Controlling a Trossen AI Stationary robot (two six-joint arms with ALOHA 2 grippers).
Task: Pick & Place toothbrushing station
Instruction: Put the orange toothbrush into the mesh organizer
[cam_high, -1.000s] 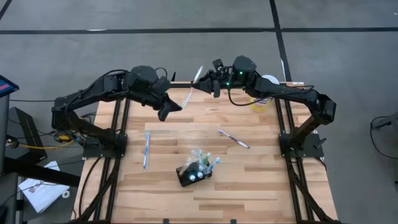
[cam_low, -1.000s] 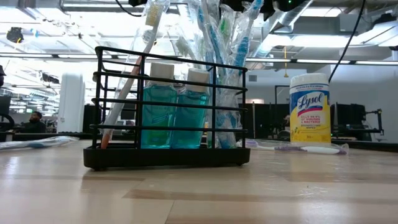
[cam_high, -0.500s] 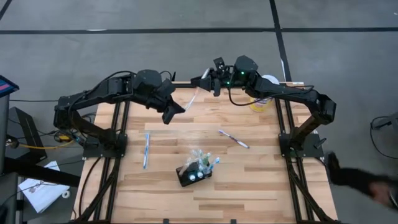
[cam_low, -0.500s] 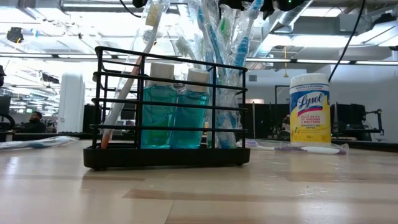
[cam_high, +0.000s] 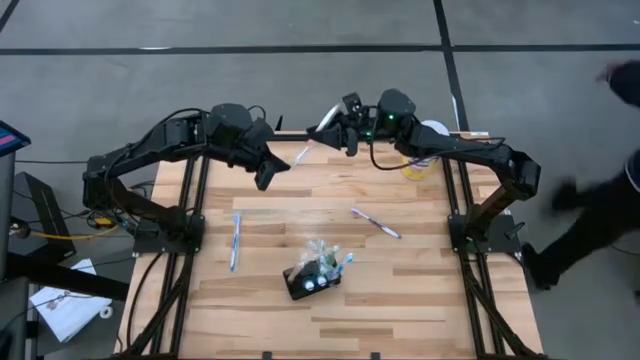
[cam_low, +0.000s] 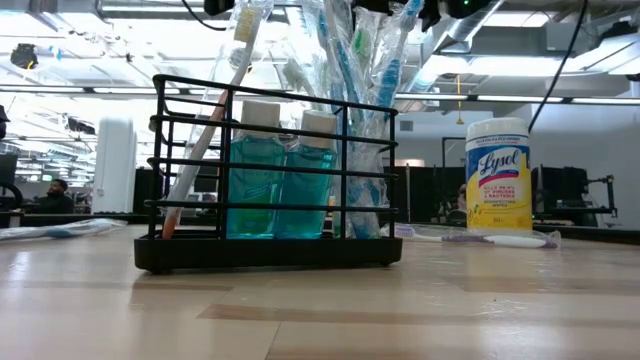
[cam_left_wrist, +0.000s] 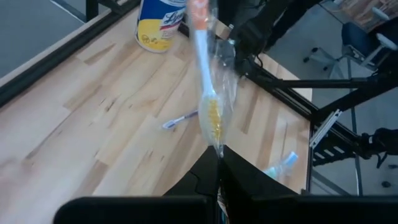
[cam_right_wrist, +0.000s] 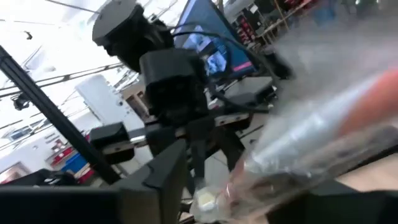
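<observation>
The toothbrushing station (cam_high: 312, 278) is a black wire holder standing by its base on the table's near middle. In the low view (cam_low: 270, 170) it holds two blue mouthwash bottles and several wrapped toothbrushes. Above the table's far edge, a toothbrush in a clear wrapper (cam_high: 316, 134) slants between both grippers. My right gripper (cam_high: 338, 122) is partly open at its upper, orange handle end. My left gripper (cam_high: 280, 168) is shut at its lower, bristle end. My left gripper pinches the tail of the clear wrapper (cam_left_wrist: 218, 147) just past the yellow bristles, between its shut fingertips, coming from the table's left. The wrapper narrows to a point at the fingers. The toothbrush is clear of the table. My right gripper is partly open at the wrapped toothbrush near its orange handle end (cam_right_wrist: 367, 93), coming from the table's right. The gripper itself hides any contact. The toothbrush slants down from it toward my left gripper.
A blue toothbrush (cam_high: 235, 240) lies on the table's left part and a purple-white one (cam_high: 375, 222) right of the middle. A white-and-yellow wipes canister (cam_high: 431, 131) stands at the far right corner. A person (cam_high: 600, 210) moves beside the table's right side.
My left gripper has stayed almost in place at the toothbrush. The toothbrush's lower end has swung a little down and then leftward, while its upper end stayed at my right gripper. A person has walked along the table's right side.
</observation>
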